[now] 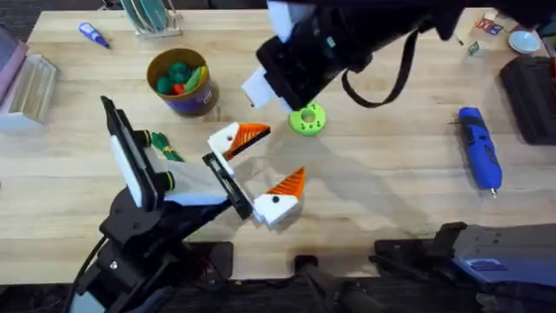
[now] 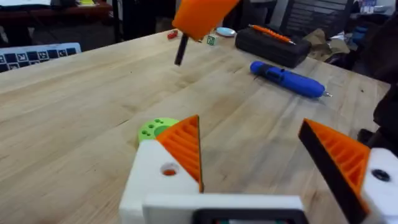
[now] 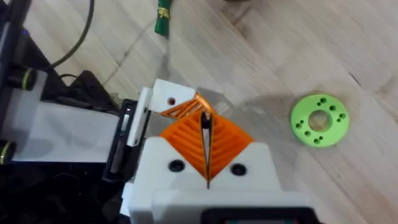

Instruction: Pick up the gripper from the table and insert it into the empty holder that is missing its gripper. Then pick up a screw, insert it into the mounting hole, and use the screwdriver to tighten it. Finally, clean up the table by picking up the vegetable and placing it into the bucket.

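**Screw step: lining up over the mounting hole**

We are looking at the left gripper (image 1: 274, 158) first. It is lying spread wide and empty just beyond its base, both white blocks wearing orange tips, so we are judging the insertion done. The nearer-to-disc white block (image 2: 158, 171) is showing its orange tip (image 2: 185, 146) seated and a small open hole in its face.

Right above it, the right gripper (image 3: 205, 140) is hanging clenched on a thin dark pin (image 2: 181, 50) (a screw, we are guessing; too thin to be sure). So we are taking the screw step as in hand. Next we are needing a fine descent, pin square over that hole.

Farther out, the green disc (image 1: 307, 120) is lying beside the block. The vegetable (image 1: 163, 146) is waiting by the left arm, the screwdriver (image 1: 479, 148) is lying off right, and the bucket (image 1: 181, 81) is standing beyond.
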Action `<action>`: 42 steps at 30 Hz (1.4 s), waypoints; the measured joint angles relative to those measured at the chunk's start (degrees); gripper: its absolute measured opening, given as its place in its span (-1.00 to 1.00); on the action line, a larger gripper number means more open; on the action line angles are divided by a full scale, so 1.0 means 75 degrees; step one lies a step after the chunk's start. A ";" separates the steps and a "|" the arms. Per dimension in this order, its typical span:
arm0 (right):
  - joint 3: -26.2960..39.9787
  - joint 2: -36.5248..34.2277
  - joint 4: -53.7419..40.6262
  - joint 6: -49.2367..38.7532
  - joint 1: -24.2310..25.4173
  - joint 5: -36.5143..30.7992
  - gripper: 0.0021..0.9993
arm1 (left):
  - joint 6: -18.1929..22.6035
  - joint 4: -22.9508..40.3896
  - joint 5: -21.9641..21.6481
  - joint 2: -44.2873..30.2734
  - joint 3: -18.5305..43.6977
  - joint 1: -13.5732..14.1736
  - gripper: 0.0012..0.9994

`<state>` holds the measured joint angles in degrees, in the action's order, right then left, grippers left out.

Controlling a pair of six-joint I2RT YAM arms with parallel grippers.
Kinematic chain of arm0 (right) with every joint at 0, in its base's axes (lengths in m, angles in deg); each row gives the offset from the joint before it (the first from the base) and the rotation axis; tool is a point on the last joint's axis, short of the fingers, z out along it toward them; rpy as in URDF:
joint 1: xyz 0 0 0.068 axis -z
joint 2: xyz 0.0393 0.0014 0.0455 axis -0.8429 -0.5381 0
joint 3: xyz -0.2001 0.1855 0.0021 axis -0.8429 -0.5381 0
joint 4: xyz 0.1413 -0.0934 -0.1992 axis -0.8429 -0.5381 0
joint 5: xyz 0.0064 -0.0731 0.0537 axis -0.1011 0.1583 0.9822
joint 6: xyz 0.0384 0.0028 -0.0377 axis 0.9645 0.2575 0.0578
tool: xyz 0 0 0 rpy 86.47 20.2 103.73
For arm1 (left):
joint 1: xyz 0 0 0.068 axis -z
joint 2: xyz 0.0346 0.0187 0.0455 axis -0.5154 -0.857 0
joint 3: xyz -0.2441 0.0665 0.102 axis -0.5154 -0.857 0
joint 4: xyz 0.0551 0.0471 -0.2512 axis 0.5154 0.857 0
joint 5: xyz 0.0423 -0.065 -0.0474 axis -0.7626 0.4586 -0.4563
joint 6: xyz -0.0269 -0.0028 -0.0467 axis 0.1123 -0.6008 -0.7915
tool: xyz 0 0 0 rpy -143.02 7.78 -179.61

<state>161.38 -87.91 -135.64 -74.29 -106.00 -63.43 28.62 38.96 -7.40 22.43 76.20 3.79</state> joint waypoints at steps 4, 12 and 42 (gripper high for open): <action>0.0485 -0.0346 -0.0335 0.0023 -0.0174 0.0000 -0.99 | 0.0000 0.0000 0.0000 0.0000 0.0000 0.0000 0.97; 0.0860 -0.0855 -0.0494 0.0020 -0.0680 0.0000 -0.99 | 0.0000 0.0000 0.0000 0.0000 0.0000 0.0000 0.97; 0.0863 -0.1398 -0.0544 0.0020 -0.0877 0.0001 -0.99 | 0.0000 0.0000 0.0000 -0.0001 0.0000 0.0000 0.97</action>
<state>167.85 -98.39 -139.72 -74.14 -112.58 -63.41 28.62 38.96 -7.40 22.42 76.20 3.79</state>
